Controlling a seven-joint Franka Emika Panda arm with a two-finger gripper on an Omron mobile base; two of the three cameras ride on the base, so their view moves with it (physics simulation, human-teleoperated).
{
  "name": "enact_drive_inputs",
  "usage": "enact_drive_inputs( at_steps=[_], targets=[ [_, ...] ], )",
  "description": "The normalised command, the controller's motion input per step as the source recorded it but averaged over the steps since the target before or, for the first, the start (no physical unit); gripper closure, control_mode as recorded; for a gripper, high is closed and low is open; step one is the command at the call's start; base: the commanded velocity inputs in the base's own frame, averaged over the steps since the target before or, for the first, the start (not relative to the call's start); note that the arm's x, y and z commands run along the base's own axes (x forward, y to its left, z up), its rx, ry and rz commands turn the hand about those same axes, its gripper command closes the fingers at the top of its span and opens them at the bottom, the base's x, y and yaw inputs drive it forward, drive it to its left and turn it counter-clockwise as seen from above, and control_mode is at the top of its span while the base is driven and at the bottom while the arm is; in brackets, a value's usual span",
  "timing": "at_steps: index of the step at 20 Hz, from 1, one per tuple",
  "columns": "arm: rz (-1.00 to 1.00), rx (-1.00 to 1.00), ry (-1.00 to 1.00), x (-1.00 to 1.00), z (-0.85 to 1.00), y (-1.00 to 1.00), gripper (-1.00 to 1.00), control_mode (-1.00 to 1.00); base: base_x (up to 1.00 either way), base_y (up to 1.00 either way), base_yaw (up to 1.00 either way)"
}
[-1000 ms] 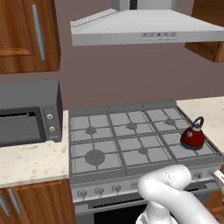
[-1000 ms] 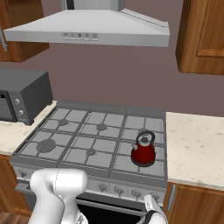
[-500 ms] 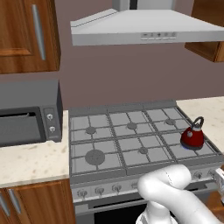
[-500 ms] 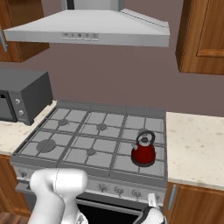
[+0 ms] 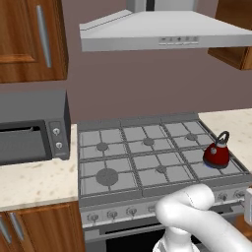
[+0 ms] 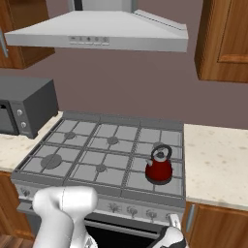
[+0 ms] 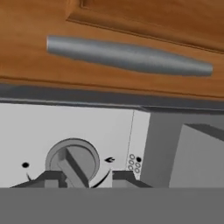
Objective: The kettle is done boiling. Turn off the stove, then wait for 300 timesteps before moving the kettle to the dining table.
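The red kettle (image 5: 216, 153) (image 6: 159, 167) stands upright on the front right burner of the grey stove (image 5: 106, 177) (image 6: 97, 150). My gripper (image 7: 87, 178) is low at the stove's front right corner (image 6: 172, 227) (image 5: 248, 204), facing the front panel. A round grey knob (image 7: 72, 161) with a slanted bar sits between the fingertips (image 7: 124, 177). The jaws stand a little apart, the right one clear of the knob, holding nothing. The dining table is out of view.
A wood cabinet door with a long grey handle (image 7: 127, 56) fills the top of the hand view. A grey toaster oven (image 5: 29, 130) (image 6: 24, 104) sits left of the stove, a range hood (image 5: 162, 29) above it. Beige counter (image 6: 218, 164) lies to the right.
The hand stays at the stove's front right corner and its jaws have parted a little. The kettle has not moved.
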Motion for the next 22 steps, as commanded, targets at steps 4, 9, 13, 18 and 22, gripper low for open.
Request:
enact_drive_inputs(
  at_steps=[4,9,13,18,22],
  targets=[
    [-0.03,0.27,0.09,0.00,0.00,-0.40,1.00,-1.00,0.00,0.00,0.00],
    [-0.07,0.19,0.01,0.00,0.16,-0.28,1.00,-1.00,0.00,0.00,0.00],
    [-0.11,0.12,0.00,0.00,0.25,-0.18,1.00,-1.00,0.00,0.00,0.00],
    [-0.11,0.12,0.00,0.00,0.05,-0.21,1.00,-1.00,0.00,0.00,0.00],
    [-0.10,0.14,0.00,0.00,0.00,-0.21,1.00,-1.00,0.00,0.00,0.00]
  ],
)
